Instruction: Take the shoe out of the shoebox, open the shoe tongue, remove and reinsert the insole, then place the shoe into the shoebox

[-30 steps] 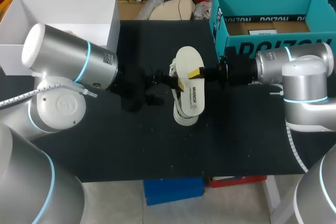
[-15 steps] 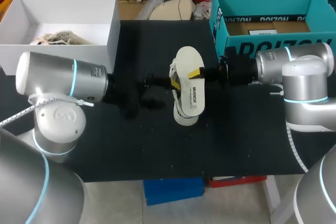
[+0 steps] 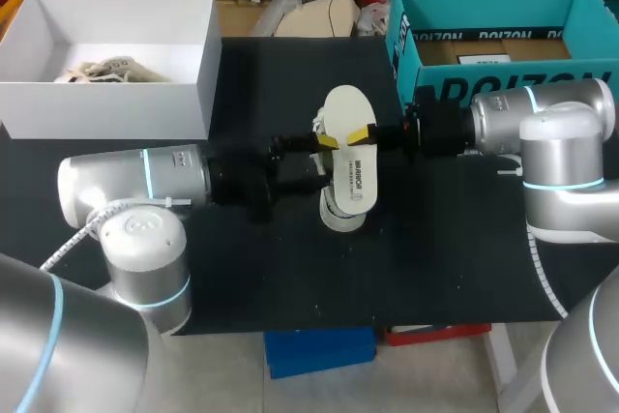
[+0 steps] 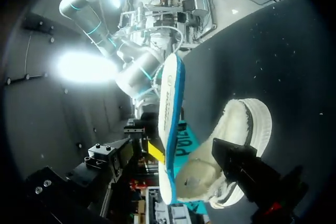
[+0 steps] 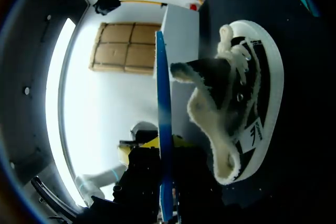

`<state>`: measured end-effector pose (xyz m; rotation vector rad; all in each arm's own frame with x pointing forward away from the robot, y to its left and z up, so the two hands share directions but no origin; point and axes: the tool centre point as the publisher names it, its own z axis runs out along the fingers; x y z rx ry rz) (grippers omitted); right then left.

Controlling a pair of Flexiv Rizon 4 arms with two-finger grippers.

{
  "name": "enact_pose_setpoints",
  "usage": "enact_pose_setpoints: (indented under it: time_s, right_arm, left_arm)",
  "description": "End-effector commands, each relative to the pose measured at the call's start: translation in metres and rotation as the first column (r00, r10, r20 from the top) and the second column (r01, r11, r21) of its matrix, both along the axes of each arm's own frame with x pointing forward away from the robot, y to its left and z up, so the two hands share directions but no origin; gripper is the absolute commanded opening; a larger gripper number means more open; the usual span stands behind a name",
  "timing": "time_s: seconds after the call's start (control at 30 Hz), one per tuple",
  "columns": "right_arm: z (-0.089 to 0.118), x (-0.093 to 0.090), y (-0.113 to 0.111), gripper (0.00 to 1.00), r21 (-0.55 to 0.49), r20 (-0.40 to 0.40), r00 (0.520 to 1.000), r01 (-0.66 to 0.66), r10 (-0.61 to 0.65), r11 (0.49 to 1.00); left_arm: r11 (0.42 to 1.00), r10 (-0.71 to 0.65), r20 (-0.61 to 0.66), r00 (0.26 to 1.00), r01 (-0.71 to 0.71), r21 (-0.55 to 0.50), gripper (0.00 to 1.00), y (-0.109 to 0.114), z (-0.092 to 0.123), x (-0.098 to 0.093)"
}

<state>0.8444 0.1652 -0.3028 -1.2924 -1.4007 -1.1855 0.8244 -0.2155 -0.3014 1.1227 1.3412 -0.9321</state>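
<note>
The right gripper [image 3: 366, 134] is clamped on the insole [image 3: 350, 128], which hangs just above the shoe [image 3: 340, 202]. The shoe sits on the table [image 3: 435, 258], outside any box. The left gripper [image 3: 327, 142] is at the insole's other edge; it is open and does not grip yet. On reinsertion the limp insole may buckle or snag on the shoe's collar, and the shoe could tip. Beyond the shoe toward the right arm, the teal shoebox [image 3: 484, 79] holds a cardboard sheet [image 3: 493, 48]. Toward the left arm, the white box [image 3: 116, 108] holds a pale tangled bundle [image 3: 102, 73].
</note>
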Motion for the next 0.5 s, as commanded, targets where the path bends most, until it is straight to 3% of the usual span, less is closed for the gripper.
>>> enact_pose_setpoints:
  time_s: [0.03, 0.13, 0.17, 0.4, 0.5]
  right_arm:
    - [0.0, 0.0, 0.001, 0.0, -0.001, 0.0, 1.0, 0.002, -0.002, 1.0]
    - [0.0, 0.0, 0.001, 0.0, -0.001, 0.0, 1.0, 0.002, -0.002, 1.0]
    - [0.0, 0.0, 0.001, 0.0, -0.001, 0.0, 1.0, 0.002, -0.002, 1.0]
    - [0.0, 0.0, 0.001, 0.0, -0.001, 0.0, 1.0, 0.002, -0.002, 1.0]
    - [0.0, 0.0, 0.001, 0.0, -0.001, 0.0, 1.0, 0.002, -0.002, 1.0]
  left_arm:
    - [0.998, 0.015, 0.017, 1.0, -0.013, -0.067, 0.85, -0.014, -0.004, 0.005]
    - [0.996, 0.016, 0.014, 1.0, -0.015, -0.082, 0.52, -0.019, -0.006, 0.007]
    - [0.996, 0.016, 0.014, 1.0, -0.015, -0.084, 0.45, -0.021, -0.007, 0.008]
    - [0.995, 0.012, 0.015, 1.0, -0.011, -0.101, 0.19, -0.035, -0.01, 0.011]
    - [0.995, 0.007, 0.021, 1.0, -0.005, -0.104, 0.18, -0.038, -0.009, 0.011]
